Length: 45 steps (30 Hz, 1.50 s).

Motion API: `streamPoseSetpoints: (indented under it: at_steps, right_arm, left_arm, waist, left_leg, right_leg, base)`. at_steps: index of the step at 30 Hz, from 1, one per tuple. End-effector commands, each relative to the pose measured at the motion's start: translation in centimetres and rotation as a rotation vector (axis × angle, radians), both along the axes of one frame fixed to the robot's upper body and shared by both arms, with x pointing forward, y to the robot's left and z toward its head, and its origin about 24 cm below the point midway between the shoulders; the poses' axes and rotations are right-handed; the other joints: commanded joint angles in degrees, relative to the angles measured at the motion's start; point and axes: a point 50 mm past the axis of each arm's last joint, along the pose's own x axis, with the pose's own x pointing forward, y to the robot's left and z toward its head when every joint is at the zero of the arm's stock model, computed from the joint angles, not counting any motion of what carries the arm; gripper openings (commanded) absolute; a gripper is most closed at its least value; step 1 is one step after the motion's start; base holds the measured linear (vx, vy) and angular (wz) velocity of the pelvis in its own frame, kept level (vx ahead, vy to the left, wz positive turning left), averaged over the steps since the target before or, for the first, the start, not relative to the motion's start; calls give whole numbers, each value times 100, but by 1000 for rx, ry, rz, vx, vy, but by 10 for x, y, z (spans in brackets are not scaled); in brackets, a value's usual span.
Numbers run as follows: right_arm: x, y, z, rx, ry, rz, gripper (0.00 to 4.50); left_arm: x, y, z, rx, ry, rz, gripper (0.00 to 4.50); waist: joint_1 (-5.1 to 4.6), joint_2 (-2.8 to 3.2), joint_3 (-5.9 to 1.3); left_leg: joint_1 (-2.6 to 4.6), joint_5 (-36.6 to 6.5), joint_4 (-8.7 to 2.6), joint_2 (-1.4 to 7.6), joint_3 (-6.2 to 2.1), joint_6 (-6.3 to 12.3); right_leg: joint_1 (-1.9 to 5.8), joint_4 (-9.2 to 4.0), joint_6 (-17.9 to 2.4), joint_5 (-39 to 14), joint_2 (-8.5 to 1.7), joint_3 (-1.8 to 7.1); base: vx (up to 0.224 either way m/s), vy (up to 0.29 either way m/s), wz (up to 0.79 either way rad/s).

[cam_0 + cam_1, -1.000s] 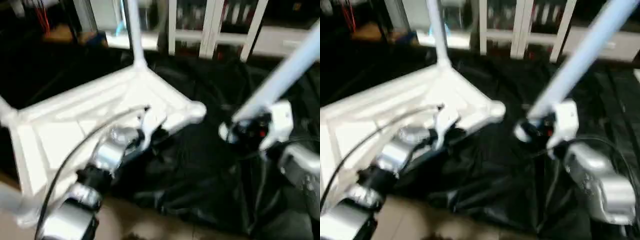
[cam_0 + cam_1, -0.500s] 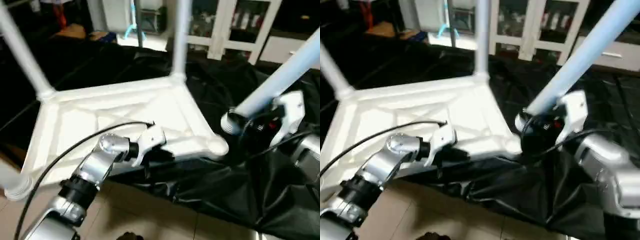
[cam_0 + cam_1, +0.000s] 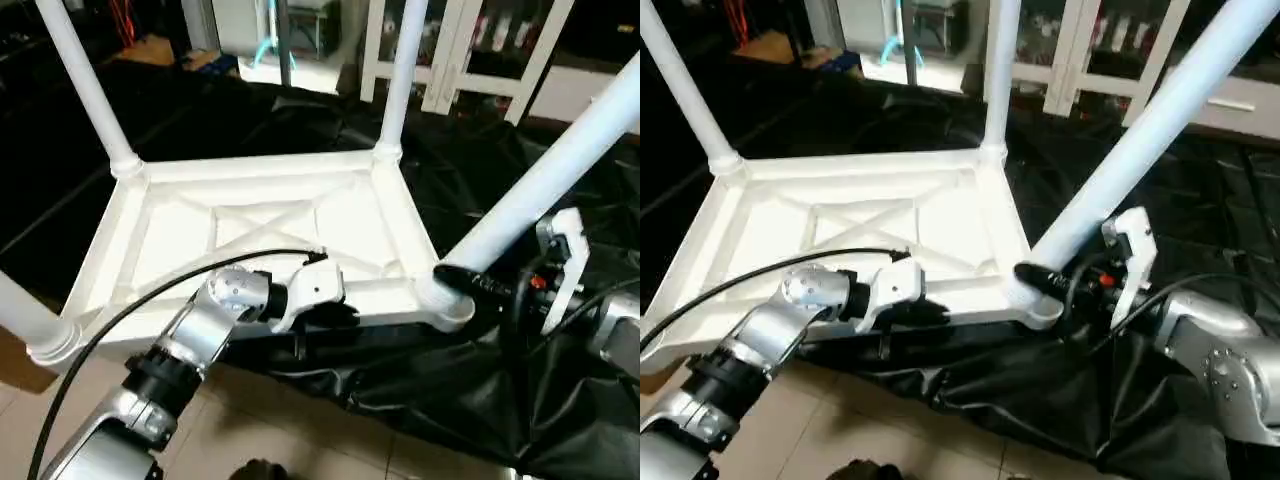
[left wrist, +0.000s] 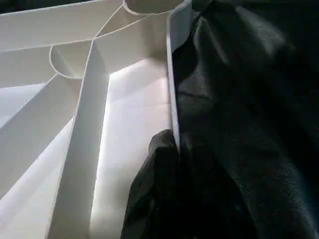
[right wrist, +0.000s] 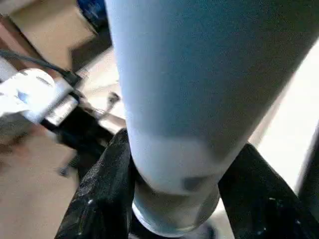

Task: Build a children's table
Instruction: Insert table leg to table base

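The children's table top point(image 3: 250, 215) lies upside down, its X ribs facing up. Three white legs stand in corner sockets: far left point(image 3: 90, 90), far right point(image 3: 400, 90) and near left point(image 3: 20, 315). My left gripper point(image 3: 335, 312) is shut on the top's near rim; one black finger point(image 4: 157, 189) presses against that rim wall. A fourth leg point(image 3: 550, 180) slants up to the right, with my right gripper point(image 3: 490, 290) shut around its lower end. That end meets the near right corner socket point(image 3: 445, 305); how deep it sits I cannot tell. Black fingers point(image 5: 104, 194) flank the leg.
A crumpled black sheet point(image 3: 480, 400) lies under and to the right of the table top. A white glass-door cabinet point(image 3: 450, 50) stands behind. Beige floor tiles point(image 3: 300, 440) show at the near edge. A black cable point(image 3: 150, 300) runs along my left forearm.
The view has swung a good deal. The right gripper has brought the leg's lower end from beside the table top onto the near right corner socket. The left gripper keeps its hold on the rim.
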Motion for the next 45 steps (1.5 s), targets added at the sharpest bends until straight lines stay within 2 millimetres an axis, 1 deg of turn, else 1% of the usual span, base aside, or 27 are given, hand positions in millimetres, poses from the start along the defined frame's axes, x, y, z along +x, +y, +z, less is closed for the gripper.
streamPoseSetpoints:
  at_steps: [1,2,3,4,5,7,8,12,13,14,16,20,25,29,32,34,35,36,37,38,39,40,41,42,43,44,45]
  right_arm:
    - [3,-6,9,73,2,-6,191]
    - [6,-9,11,126,17,-24,191]
    - [6,-9,11,126,17,-24,191]
    - [10,-12,15,197,39,-32,191]
    - [10,-12,15,197,39,-32,191]
    - [8,-16,20,276,74,-1,191]
    - [8,-16,20,280,75,0,191]
    - [5,-25,28,456,135,49,191]
    - [2,-33,34,604,160,83,191]
    - [1,-35,35,644,163,93,191]
    - [0,-39,37,687,165,108,191]
    - [-5,-41,40,718,174,147,191]
    - [-9,-39,45,755,193,190,191]
    - [-12,-39,48,786,192,218,191]
    - [-14,-38,48,789,195,227,191]
    - [-12,-37,46,765,189,196,191]
    - [-3,-35,41,700,190,79,191]
    - [-2,-35,41,696,191,71,191]
    - [9,-37,33,660,211,-69,191]
    - [19,-40,24,644,250,-211,191]
    - [23,-43,18,656,281,-271,191]
    - [25,-44,15,670,305,-305,191]
    - [25,-44,13,694,318,-312,191]
    - [25,-43,12,710,326,-314,191]
    - [24,-41,13,725,324,-300,191]
    - [24,-41,13,728,323,-299,191]
    - [24,-39,14,745,321,-297,191]
  left_arm:
    - [-2,-5,4,-19,-2,-37,1]
    - [-3,-5,3,-22,12,-38,0]
    - [-3,-5,3,-22,12,-38,0]
    - [-4,-5,2,-17,30,-45,0]
    - [-4,-5,2,-17,30,-45,0]
    - [-5,-4,2,-16,27,-46,0]
    - [-5,-4,2,-16,27,-46,0]
    - [-4,-3,3,-16,23,-44,0]
    - [-4,-3,4,-17,26,-42,0]
    - [-4,-3,4,-17,26,-42,0]
    - [-4,-3,4,-17,27,-40,0]
    - [-5,-2,4,-18,33,-38,0]
    - [-9,-2,3,-21,43,-37,0]
    - [-10,-2,3,-18,43,-40,0]
    - [-11,-2,3,-17,43,-42,0]
    - [-11,-2,2,-16,42,-42,0]
    - [-11,-1,2,-13,40,-40,0]
    - [-11,-1,2,-13,40,-40,0]
    - [-11,-1,2,-11,39,-39,0]
    - [-11,-2,2,-11,38,-39,0]
    - [-11,-2,2,-11,37,-39,0]
    - [-12,-2,2,-11,37,-39,0]
    - [-12,-2,2,-11,37,-39,0]
    - [-12,-2,2,-11,37,-39,0]
    - [-12,-3,2,-12,38,-38,0]
    - [-12,-3,2,-12,38,-38,0]
    - [-12,-3,2,-12,38,-38,0]
  waist:
    - [-22,-158,-281]
    - [-18,-158,-246]
    - [-25,-160,-246]
    - [-28,-159,-218]
    - [-34,-161,-214]
    - [-20,-178,-187]
    - [-14,-174,-183]
    - [-9,-193,-183]
    - [-10,-205,-181]
    - [-3,-201,-174]
    - [3,-207,-159]
    - [8,-245,-152]
    - [22,-252,-150]
    - [46,-271,-162]
    - [65,-263,-164]
    - [71,-269,-161]
    - [76,-272,-170]
    - [73,-267,-168]
    - [63,-261,-167]
    - [49,-266,-161]
    - [26,-267,-164]
    - [30,-271,-180]
    - [52,-273,-182]
    - [60,-278,-189]
    - [76,-274,-204]
    - [90,-270,-216]
    - [94,-268,-222]
  left_leg:
    - [291,-1297,-516,389,-170,436]
    - [292,-1315,-537,398,-164,414]
    - [292,-1336,-540,394,-168,403]
    - [303,-1403,-559,399,-164,332]
    - [302,-1439,-567,399,-166,307]
    - [319,-1516,-589,411,-159,228]
    - [325,-1506,-593,411,-154,221]
    - [319,-1399,-605,414,-148,205]
    - [334,-1398,-601,409,-144,204]
    - [331,-1421,-602,416,-138,189]
    - [324,-1416,-622,425,-130,123]
    - [317,-1350,-638,429,-104,63]
    - [322,-1198,-647,442,-78,76]
    - [313,-996,-634,440,-34,175]
    - [317,-966,-632,444,-21,197]
    - [313,-983,-638,445,-18,177]
    - [316,-960,-642,452,-19,146]
    - [317,-947,-648,451,-19,113]
    - [319,-1018,-658,442,-13,47]
    - [332,-1052,-673,439,-12,-85]
    - [323,-1074,-681,423,-14,-156]
    - [366,-1200,-673,415,9,-240]
    - [383,-1205,-668,417,28,-229]
    - [377,-1129,-662,416,30,-189]
    - [342,-901,-651,414,29,-72]
    - [338,-670,-631,407,41,88]
    - [335,-584,-627,405,44,167]
  right_leg:
    - [38,-410,-1478,-555,-128,40]
    - [23,-422,-1455,-639,-116,43]
    - [28,-421,-1472,-686,-125,42]
    - [7,-438,-1464,-812,-118,43]
    - [10,-437,-1463,-860,-113,41]
    - [3,-464,-1435,-994,-126,51]
    - [0,-469,-1430,-991,-122,51]
    - [11,-464,-1475,-936,-128,43]
    - [9,-467,-1508,-969,-134,45]
    - [3,-478,-1531,-1025,-142,48]
    - [-4,-482,-1501,-1071,-136,43]
    - [-2,-494,-1450,-1061,-153,50]
    - [-12,-494,-1427,-989,-154,53]
    - [-8,-476,-1436,-769,-152,49]
    - [-22,-479,-1439,-753,-150,51]
    - [-24,-482,-1423,-802,-150,53]
    - [-27,-483,-1396,-822,-155,56]
    - [-36,-481,-1378,-842,-152,56]
    - [-50,-492,-1336,-946,-143,52]
    - [-88,-503,-1286,-1089,-141,59]
    - [-94,-501,-1266,-1162,-136,55]
    - [-114,-524,-1219,-1266,-130,56]
    - [-111,-535,-1188,-1167,-127,68]
    - [-93,-522,-1190,-1036,-130,67]
    - [-55,-480,-1204,-680,-121,54]
    - [-43,-443,-1219,-266,-92,44]
    - [-35,-426,-1246,-85,-89,39]
  base:
    - [0,0,0]
    - [0,0,0]
    - [0,0,0]
    - [0,0,0]
    - [0,0,0]
    - [0,0,0]
    - [0,0,0]
    - [0,0,0]
    - [0,0,0]
    - [0,0,0]
    - [0,0,0]
    - [0,0,0]
    - [0,0,0]
    - [0,0,0]
    - [0,0,0]
    - [0,0,0]
    - [0,0,0]
    - [0,0,0]
    - [0,0,0]
    - [0,0,0]
    - [0,0,0]
    - [0,0,0]
    - [0,0,0]
    - [0,0,0]
    - [0,0,0]
    - [0,0,0]
    - [0,0,0]
